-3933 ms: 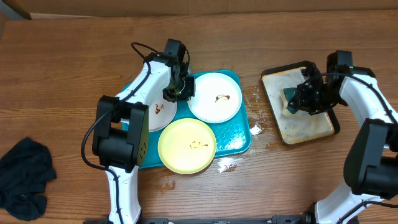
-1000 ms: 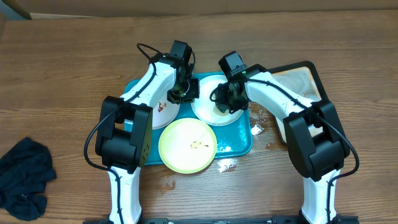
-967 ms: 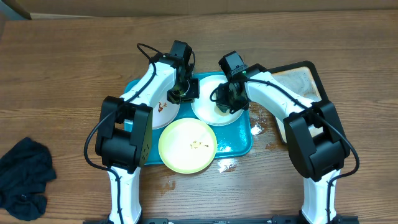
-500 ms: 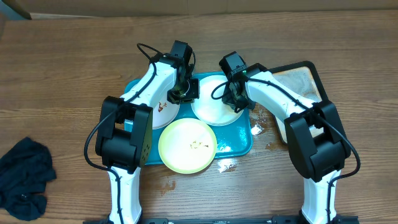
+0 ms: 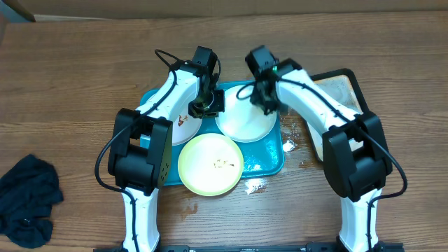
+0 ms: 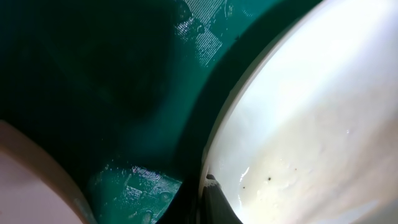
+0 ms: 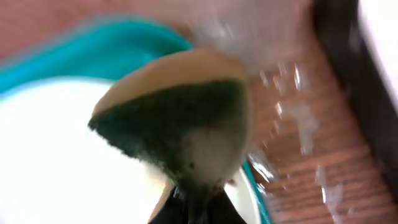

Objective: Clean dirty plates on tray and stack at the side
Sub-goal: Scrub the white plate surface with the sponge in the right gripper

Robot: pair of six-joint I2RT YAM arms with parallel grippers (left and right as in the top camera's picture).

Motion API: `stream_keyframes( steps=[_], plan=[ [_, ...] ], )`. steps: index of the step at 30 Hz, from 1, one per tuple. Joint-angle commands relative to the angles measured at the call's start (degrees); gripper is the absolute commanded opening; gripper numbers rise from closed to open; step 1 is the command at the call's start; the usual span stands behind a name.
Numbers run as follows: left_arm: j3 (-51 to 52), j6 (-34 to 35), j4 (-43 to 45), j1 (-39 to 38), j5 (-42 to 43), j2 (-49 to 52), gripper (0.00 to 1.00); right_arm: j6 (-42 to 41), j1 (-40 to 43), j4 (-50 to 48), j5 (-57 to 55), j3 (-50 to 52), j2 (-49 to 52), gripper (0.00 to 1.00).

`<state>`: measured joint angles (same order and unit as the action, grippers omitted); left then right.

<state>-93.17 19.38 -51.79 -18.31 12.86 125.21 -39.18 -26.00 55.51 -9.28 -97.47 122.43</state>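
Brown wooden bench flecked with soapy splashes, turquoise rectangular plastic tray bearing three round plates, left hand clenched on rim of one white plate, right hand grasping green-and-tan sponge over its edge

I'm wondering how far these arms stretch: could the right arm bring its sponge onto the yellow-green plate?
Probably yes. The yellow-green plate lies uncovered at the front of the tray, near the right gripper holding the sponge; nothing stands between them.

The overhead camera looks straight down at the whole table; both wrist cameras view the same white plate close-up.
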Motion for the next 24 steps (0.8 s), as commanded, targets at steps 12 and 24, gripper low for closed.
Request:
stream_keyframes(
  steps=[12,24],
  plan=[
    [-0.7,0.3,-0.4,-0.5,-1.0,0.7,0.04,0.1,-1.8,-2.9,15.7,-3.8,0.5,0.04],
    [-0.7,3.0,1.2,-0.1,-1.3,0.7,0.04,-3.1,-5.5,-9.7,22.3,3.7,3.3,0.04]
  ],
)
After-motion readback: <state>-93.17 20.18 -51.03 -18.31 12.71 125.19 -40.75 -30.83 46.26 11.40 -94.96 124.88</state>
